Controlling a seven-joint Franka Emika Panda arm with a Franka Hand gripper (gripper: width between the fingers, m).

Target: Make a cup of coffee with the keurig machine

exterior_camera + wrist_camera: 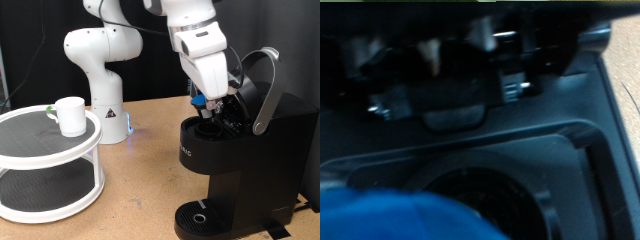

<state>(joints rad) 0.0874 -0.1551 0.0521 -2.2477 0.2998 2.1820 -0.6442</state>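
1. Low in the exterior view's right half: keurig machine (240, 160) on the table (140, 160), round drip tray (200, 217) at its base, lid with grey handle (270, 90) raised.
2. Just above the open pod chamber (490, 195): pincer (207, 103) lowered at the machine's top, a blue-topped pod (199, 100) at its tip; blue blur (390, 215) fills the wrist view's lower left corner. Cannot tell how wide the fingers stand.
3. Left side of the frame: white two-tier round shelf (45, 170), with the cup (71, 115) upright on its upper tier, well apart from the machine.
4. Behind, centre left: white robot base (105, 75).
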